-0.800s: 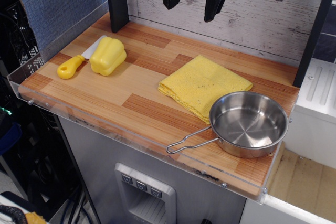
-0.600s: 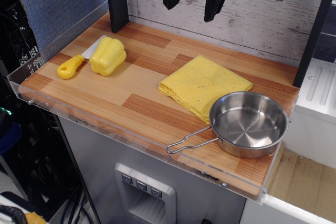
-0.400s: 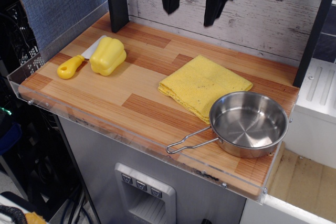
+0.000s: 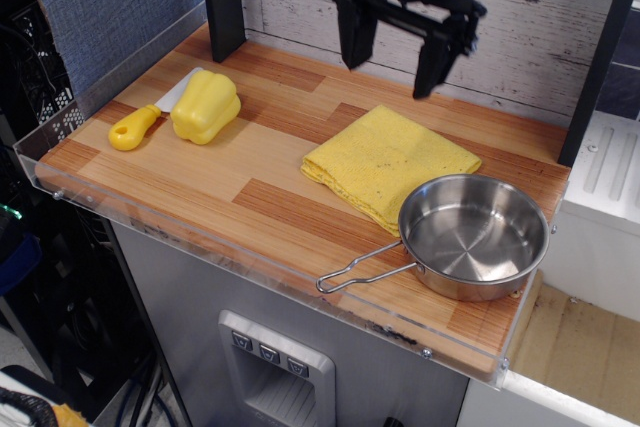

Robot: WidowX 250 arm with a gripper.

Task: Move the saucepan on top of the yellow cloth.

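Note:
The shiny steel saucepan (image 4: pixel 473 238) sits on the wooden table at the front right, its wire-loop handle (image 4: pixel 362 269) pointing left toward the front edge. Its rim overlaps the near corner of the yellow cloth (image 4: pixel 388 160), which lies flat in the middle right of the table. My gripper (image 4: pixel 392 75) hangs open and empty above the far edge of the cloth, its two black fingers wide apart, well clear of the pan.
A yellow plastic bell pepper (image 4: pixel 205 106) and a yellow-handled toy knife (image 4: pixel 140 124) lie at the far left. A black post (image 4: pixel 222 2) stands at the back left, another (image 4: pixel 598 62) at the right. A clear acrylic lip (image 4: pixel 250 252) edges the table front.
My gripper has come down and moved right, from the top of the view to just above the cloth's far edge. It stays open. The pan and cloth have not moved.

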